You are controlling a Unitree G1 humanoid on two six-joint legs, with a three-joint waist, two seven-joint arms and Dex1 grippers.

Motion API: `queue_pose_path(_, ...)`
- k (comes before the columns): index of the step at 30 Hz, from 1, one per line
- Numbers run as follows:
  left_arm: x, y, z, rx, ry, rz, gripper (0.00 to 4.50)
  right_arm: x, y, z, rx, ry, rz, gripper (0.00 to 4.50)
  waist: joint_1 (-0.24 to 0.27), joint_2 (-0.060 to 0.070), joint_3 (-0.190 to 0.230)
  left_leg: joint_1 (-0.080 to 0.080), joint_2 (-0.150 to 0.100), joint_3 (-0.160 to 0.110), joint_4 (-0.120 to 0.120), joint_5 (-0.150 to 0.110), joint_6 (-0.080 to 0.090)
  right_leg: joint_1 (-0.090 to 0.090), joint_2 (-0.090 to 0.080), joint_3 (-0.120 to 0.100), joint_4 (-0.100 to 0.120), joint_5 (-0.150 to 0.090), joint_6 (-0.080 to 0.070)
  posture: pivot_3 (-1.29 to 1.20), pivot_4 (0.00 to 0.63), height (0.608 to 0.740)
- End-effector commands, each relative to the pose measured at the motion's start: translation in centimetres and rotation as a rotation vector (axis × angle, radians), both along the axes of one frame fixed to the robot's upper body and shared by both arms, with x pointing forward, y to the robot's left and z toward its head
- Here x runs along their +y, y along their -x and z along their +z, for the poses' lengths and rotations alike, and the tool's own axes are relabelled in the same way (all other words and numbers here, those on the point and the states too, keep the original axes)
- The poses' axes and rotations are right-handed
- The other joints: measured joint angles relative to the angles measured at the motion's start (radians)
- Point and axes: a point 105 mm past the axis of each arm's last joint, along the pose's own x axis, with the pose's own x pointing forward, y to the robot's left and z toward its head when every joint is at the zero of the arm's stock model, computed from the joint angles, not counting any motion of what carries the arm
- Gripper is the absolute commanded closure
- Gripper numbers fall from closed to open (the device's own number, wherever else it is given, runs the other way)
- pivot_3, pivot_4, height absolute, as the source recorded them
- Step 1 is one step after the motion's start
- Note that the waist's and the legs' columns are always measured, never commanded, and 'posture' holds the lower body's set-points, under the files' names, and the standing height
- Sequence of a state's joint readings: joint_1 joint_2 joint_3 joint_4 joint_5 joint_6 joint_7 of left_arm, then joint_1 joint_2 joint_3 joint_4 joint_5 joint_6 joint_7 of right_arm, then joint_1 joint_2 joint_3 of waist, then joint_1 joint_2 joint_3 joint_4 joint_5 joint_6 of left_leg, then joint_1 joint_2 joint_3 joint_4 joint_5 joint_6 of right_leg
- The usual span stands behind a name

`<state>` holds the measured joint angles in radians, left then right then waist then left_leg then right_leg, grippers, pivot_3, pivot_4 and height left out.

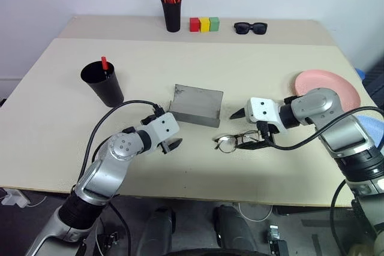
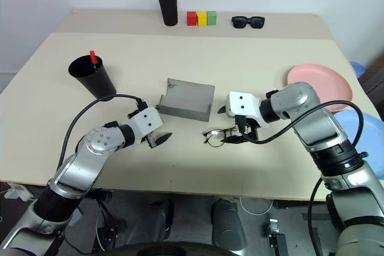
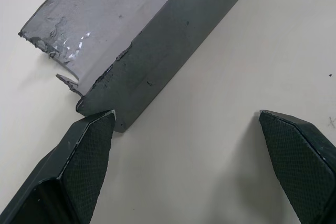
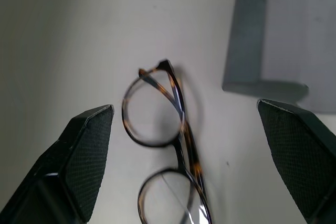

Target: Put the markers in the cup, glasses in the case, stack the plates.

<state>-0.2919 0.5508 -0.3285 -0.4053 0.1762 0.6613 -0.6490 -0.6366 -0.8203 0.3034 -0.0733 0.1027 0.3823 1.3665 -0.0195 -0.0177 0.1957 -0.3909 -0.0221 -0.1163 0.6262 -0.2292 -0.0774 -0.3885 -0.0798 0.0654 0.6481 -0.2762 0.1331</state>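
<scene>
Bright, even light; soft shadows

No readable text anywhere: no labels, brands, numbers or signs on any object or on the tabletop [image 1: 288, 70].

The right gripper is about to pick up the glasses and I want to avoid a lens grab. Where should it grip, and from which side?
Judging by the pose, grip the bridge of the glasses, coming from above. They lie flat on the table under the open right gripper, so only the thin frame offers an edge.
</scene>
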Motion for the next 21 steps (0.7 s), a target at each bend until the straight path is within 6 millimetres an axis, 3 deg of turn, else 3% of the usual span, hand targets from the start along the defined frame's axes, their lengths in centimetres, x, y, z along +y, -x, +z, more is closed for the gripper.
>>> queue_pose_path(1,0.8,0.1,-1.6,0.050,-0.048,0.031,0.02,0.1,-0.1,0.4,0.001,0.007,0.019,0.00,0.001,0.000,0.000,0.000,0.000,0.000,0.000,0.000,0.000,0.000,0.000,0.000,0.000,0.000,0.000,0.00,0.150,0.740)
queue_pose_path(7,1.0,1.7,-1.5,0.065,-0.004,0.005,0.02,-0.8,-0.5,-0.6,0.025,0.018,0.002,0.00,-0.006,0.000,0.000,0.000,0.000,0.000,0.000,-0.001,0.001,-0.001,0.000,0.000,0.000,0.000,0.000,0.00,0.150,0.740)
queue_pose_path(15,2.1,3.6,-0.4,-0.118,0.112,0.006,0.02,-1.7,-1.2,-0.8,0.015,0.010,-0.031,0.00,-0.022,0.000,0.000,0.000,0.001,0.000,-0.003,-0.001,0.002,-0.002,-0.001,0.000,-0.001,0.000,0.000,0.00,0.150,0.740)
queue_pose_path(21,2.0,4.4,-0.9,-0.035,0.163,0.000,0.02,-1.6,-1.5,-1.0,0.013,-0.001,-0.030,0.00,-0.020,0.000,0.000,0.000,0.000,0.001,-0.003,-0.001,0.002,-0.002,-0.001,0.000,-0.001,0.000,0.000,0.00,0.150,0.740)
